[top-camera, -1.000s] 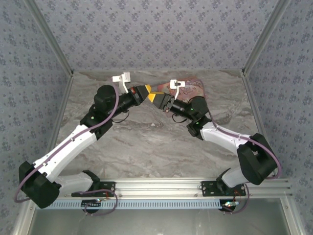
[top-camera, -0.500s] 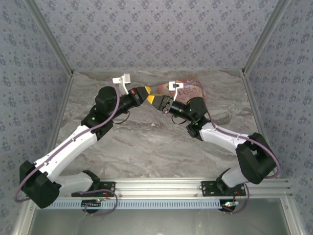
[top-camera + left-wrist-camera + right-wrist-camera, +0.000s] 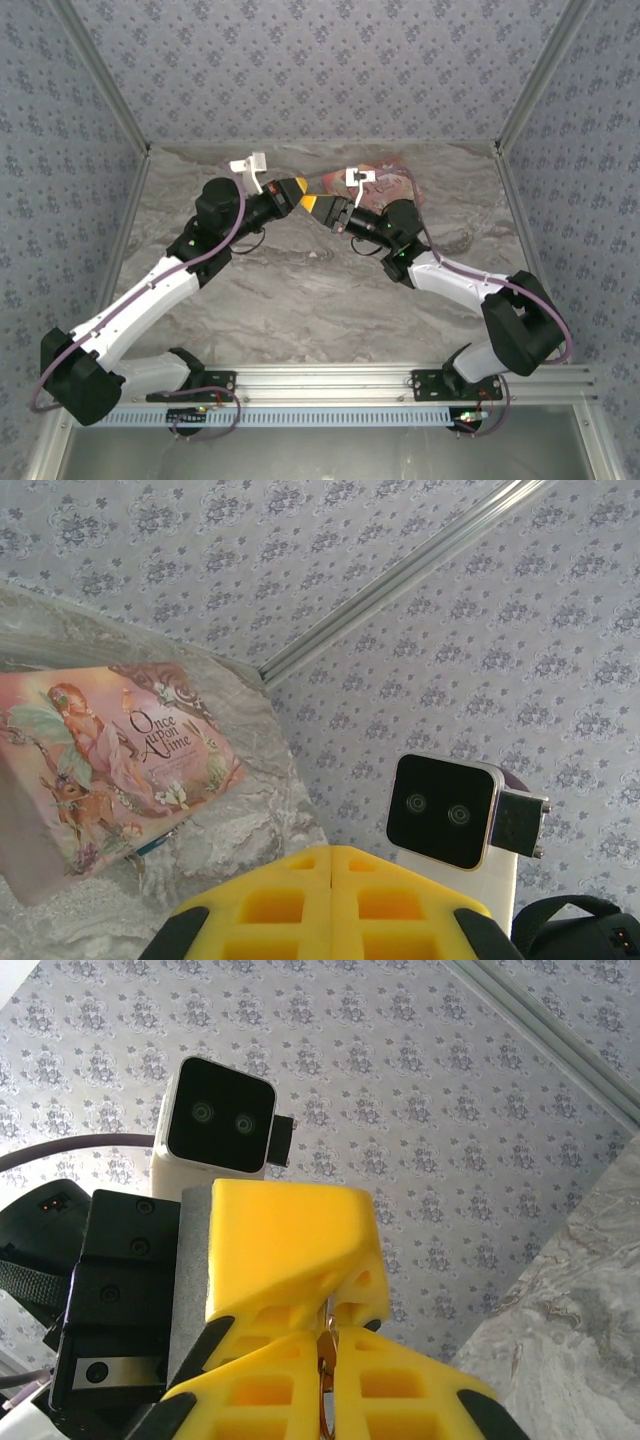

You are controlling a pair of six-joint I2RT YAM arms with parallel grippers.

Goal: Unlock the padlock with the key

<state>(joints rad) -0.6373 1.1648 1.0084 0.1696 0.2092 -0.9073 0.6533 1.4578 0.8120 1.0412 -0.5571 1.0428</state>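
A handover looks like our step: over the counter (image 3: pixel 300 300) the left claw (image 3: pixel 297 187), pressed together, meets the right claw (image 3: pixel 312 202) closing on a thin metal sliver (image 3: pixel 324 1365), likely the key; where the padlock sits we cannot tell, and next we need the left claw to let go.

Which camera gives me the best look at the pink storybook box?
The left wrist view: the pink box lies on the table with its illustrated face and title legible. The top external view catches just a pink patch of it, partly covered by the right arm.
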